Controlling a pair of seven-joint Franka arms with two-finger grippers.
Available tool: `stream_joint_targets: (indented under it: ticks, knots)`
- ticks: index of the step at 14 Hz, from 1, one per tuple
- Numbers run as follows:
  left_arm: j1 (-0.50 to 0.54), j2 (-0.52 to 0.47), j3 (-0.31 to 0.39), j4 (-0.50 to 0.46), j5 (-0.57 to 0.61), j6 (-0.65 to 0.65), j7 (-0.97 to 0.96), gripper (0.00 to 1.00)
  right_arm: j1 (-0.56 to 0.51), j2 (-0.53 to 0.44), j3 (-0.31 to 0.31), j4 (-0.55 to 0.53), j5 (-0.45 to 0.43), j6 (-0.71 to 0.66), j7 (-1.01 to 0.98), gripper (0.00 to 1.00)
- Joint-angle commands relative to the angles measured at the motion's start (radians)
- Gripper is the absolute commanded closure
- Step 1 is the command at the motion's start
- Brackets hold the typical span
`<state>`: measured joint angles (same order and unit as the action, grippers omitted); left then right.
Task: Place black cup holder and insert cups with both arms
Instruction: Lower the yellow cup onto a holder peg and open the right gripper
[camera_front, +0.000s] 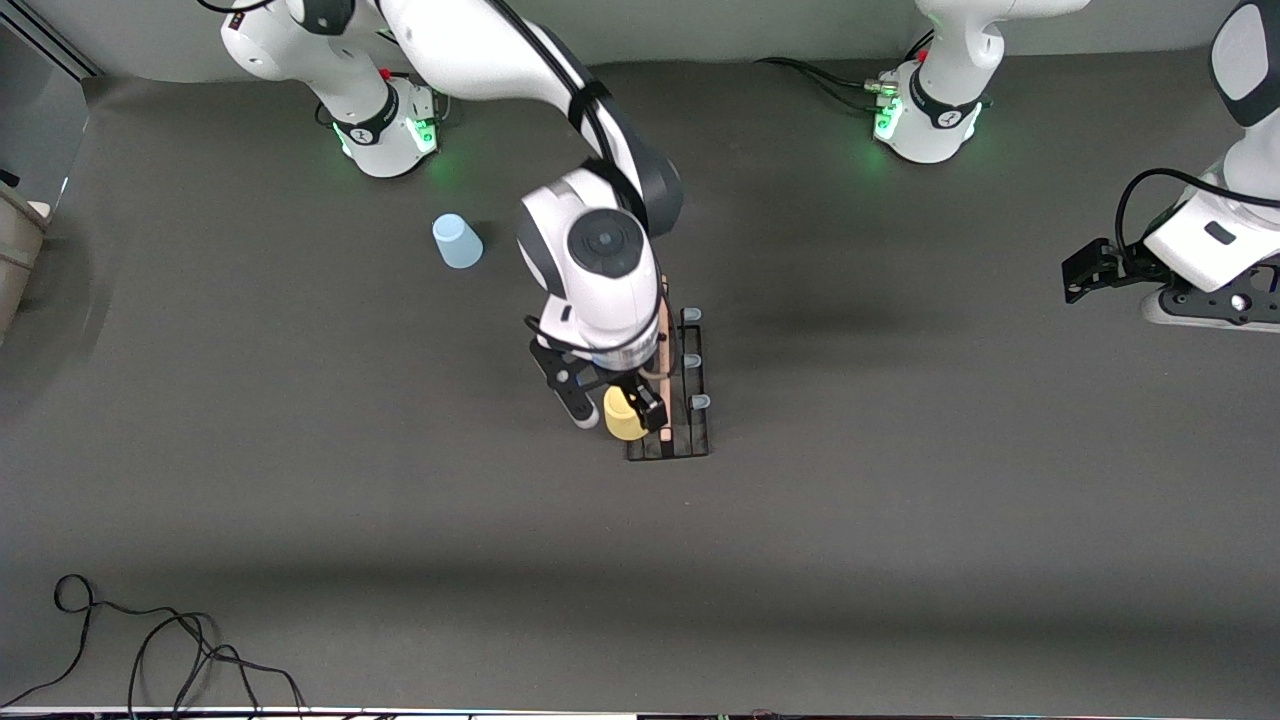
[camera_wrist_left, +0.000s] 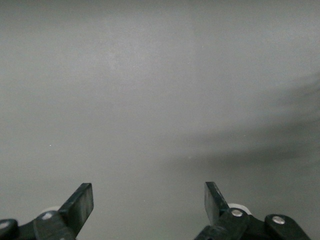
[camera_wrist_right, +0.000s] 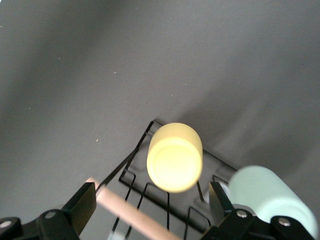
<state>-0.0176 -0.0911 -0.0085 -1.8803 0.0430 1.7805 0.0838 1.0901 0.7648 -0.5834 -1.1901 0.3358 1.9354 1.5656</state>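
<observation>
The yellow cup (camera_wrist_right: 174, 157) is set on the rack (camera_front: 690, 436); the right pincer (camera_front: 612, 405) is released above it. The left pincer (camera_wrist_left: 148, 205) waits released. Next, the blue cup (camera_front: 457, 241) should be fetched.

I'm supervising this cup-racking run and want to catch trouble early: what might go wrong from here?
The right gripper is open above the yellow cup, which sits on a peg of the black cup holder; dipping too low could knock the cup off. Its fingers also sit close to the wooden handle, so a snag might shift the rack. The light blue cup is still on the table; the left gripper waits open over bare table.
</observation>
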Motion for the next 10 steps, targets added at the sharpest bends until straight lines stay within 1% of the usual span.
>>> stream_joint_targets:
  ticks: [1, 3, 5, 6, 8, 9, 10]
  knots:
    - [0.004, -0.004, 0.001, -0.005, -0.011, 0.011, 0.019, 0.00, 0.005, -0.160, -0.001, -0.020, -0.067, -0.130, -0.024, 0.00]
    - [0.004, -0.004, 0.001, -0.005, -0.011, 0.011, 0.019, 0.00, 0.002, -0.235, -0.003, -0.023, -0.118, -0.247, -0.134, 0.00]
    - [0.004, -0.006, 0.001, 0.000, -0.011, 0.008, 0.019, 0.00, -0.018, -0.297, -0.004, -0.031, -0.132, -0.356, -0.287, 0.00]
    - [0.004, -0.006, 0.001, 0.000, -0.012, 0.007, 0.019, 0.00, -0.042, -0.350, 0.005, -0.067, -0.161, -0.377, -0.341, 0.00]
    - [0.004, -0.009, 0.001, 0.000, -0.011, 0.005, 0.019, 0.00, -0.076, -0.476, 0.025, -0.178, -0.228, -0.372, -0.445, 0.00]
    - [0.004, -0.010, 0.001, 0.000, -0.012, 0.002, 0.019, 0.00, -0.135, -0.540, 0.084, -0.227, -0.262, -0.372, -0.513, 0.00]
    - [0.004, -0.016, 0.001, 0.001, -0.012, -0.001, 0.018, 0.00, -0.224, -0.606, 0.164, -0.279, -0.303, -0.372, -0.569, 0.00]
